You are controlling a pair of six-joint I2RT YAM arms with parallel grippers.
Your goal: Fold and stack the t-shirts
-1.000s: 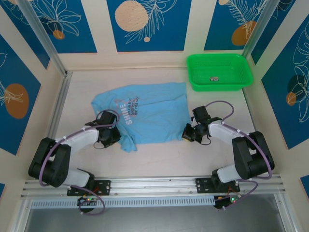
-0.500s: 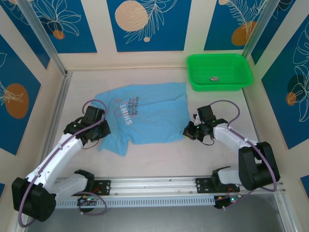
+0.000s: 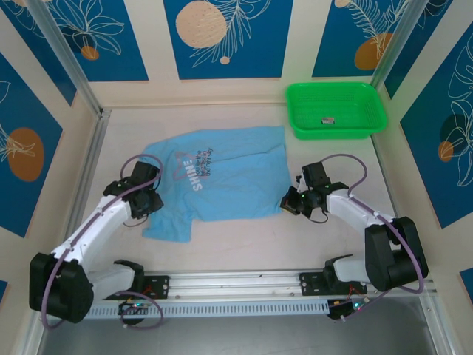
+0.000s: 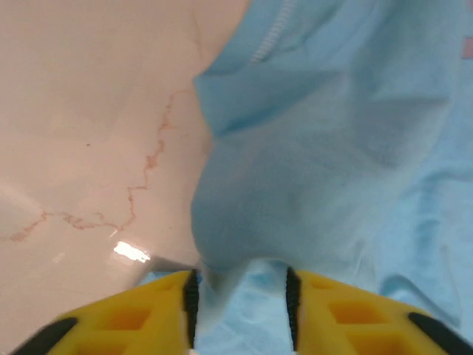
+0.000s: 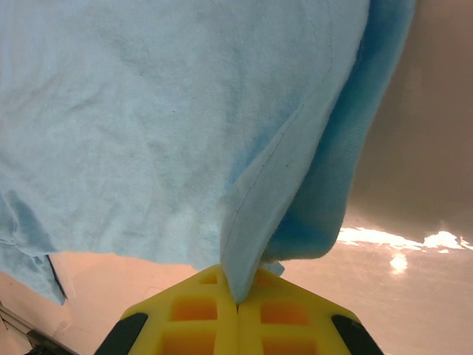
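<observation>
A light sky-blue t-shirt [image 3: 229, 181] lies spread on the table, its lettering sideways near the left. My left gripper [image 3: 148, 203] sits at the shirt's left lower flap. In the left wrist view its yellow fingers [image 4: 155, 307] stand apart, with loose blue cloth [image 4: 310, 148] lying between them, unpinched. My right gripper [image 3: 288, 202] is at the shirt's right lower corner. The right wrist view shows that gripper [image 5: 238, 299] shut on a folded hem of the t-shirt [image 5: 170, 126], which rises from its tips.
A bright green basket [image 3: 332, 134] stands at the back right with a small dark item inside. A metal rail [image 3: 89, 170] runs along the table's left side. Bare table lies in front of the shirt, between the two arms.
The left arm swung out to the left, dragging the shirt's lower left flap outward and flatter, and its jaws have parted. The right gripper shifted slightly and stays shut on the hem.
</observation>
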